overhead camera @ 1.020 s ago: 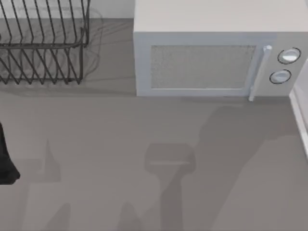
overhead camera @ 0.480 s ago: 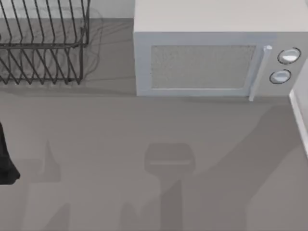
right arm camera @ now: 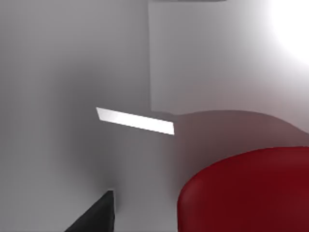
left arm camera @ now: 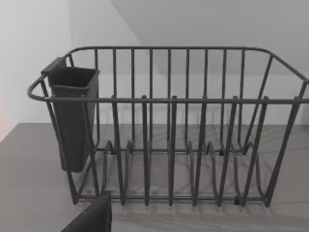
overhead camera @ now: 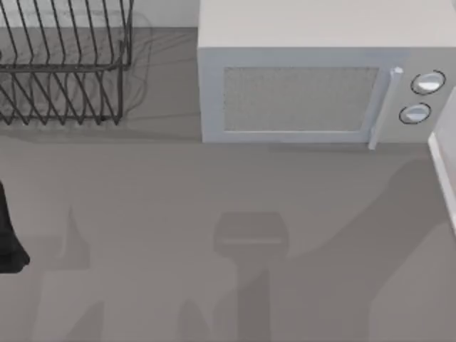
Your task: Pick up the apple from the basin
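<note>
Close under the right wrist camera, the apple [right arm camera: 248, 191] is sitting against pale basin walls [right arm camera: 72, 96]; whether either gripper is released or clenched cannot be told. Glossy, rigid and probably light, it is likely asking for a grip across its widest middle.

At the desk's left edge, the left arm [overhead camera: 8, 235] is idling, facing the wire rack [left arm camera: 169, 145].

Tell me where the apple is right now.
The apple is seen in the right wrist view, glossy red and very close to that camera, against a pale grey wall with a dark finger beside it.
</note>
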